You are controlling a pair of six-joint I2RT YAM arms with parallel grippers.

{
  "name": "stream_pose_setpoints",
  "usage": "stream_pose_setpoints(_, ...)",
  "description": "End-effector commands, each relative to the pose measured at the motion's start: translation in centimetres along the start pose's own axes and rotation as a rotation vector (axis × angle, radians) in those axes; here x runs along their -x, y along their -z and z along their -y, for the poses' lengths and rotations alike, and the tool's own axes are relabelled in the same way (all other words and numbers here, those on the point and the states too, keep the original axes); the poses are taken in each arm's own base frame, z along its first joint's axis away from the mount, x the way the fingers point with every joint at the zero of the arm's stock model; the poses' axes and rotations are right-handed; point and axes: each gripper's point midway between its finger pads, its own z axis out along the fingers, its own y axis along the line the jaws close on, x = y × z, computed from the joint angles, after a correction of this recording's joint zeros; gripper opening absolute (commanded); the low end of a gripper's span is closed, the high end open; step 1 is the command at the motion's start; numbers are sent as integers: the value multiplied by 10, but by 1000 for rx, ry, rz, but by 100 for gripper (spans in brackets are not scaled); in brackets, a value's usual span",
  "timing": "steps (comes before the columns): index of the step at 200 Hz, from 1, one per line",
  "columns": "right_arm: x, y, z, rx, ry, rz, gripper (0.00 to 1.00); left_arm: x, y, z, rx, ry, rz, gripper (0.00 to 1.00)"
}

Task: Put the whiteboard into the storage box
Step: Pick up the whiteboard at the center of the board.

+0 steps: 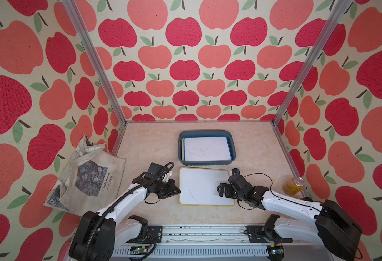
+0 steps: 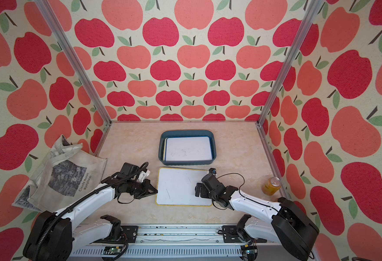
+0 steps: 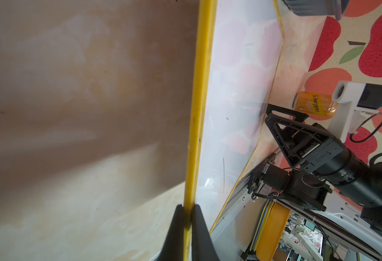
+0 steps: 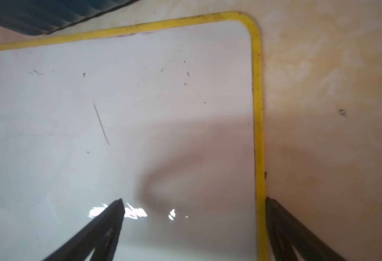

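Note:
A yellow-framed whiteboard (image 1: pixel 203 187) (image 2: pixel 181 185) lies on the table just in front of the storage box (image 1: pixel 205 132) (image 2: pixel 186 132). The dark blue-grey box holds a blue-framed whiteboard (image 1: pixel 205 149). My left gripper (image 1: pixel 178 191) (image 3: pixel 188 210) is shut on the yellow frame at the board's left edge (image 3: pixel 199 113). My right gripper (image 1: pixel 227 191) (image 4: pixel 194 200) is open over the board's right edge. One of its fingers (image 4: pixel 115 210) is on the white surface (image 4: pixel 140 101), and the second sits just outside the frame.
A printed cloth tote bag (image 1: pixel 90 178) lies at the left against the wall. An orange drink can (image 1: pixel 295 185) (image 3: pixel 314 104) stands at the right by the frame post. The arms' mounting rail (image 1: pixel 208 235) runs along the front edge.

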Motion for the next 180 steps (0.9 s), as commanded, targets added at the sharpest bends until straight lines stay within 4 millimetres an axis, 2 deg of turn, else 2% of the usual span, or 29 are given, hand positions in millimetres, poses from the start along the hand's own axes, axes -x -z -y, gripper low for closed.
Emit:
stream_pose_setpoints(1,-82,8,-28,197,-51,-385,99,-9,11,58,-238,-94,-84,4)
stream_pose_setpoints(78,-81,11,-25,218,-73,-360,99,-7,14,74,-302,-124,-88,8)
stream_pose_setpoints(96,-80,13,-23,220,-77,-351,99,-8,20,80,-314,-145,-75,10)
stream_pose_setpoints(142,-78,16,-16,225,-96,-326,99,-10,23,81,-320,-144,-73,13)
stream_pose_setpoints(180,-76,20,-8,212,-102,-316,99,-8,25,75,-296,-124,-62,11)
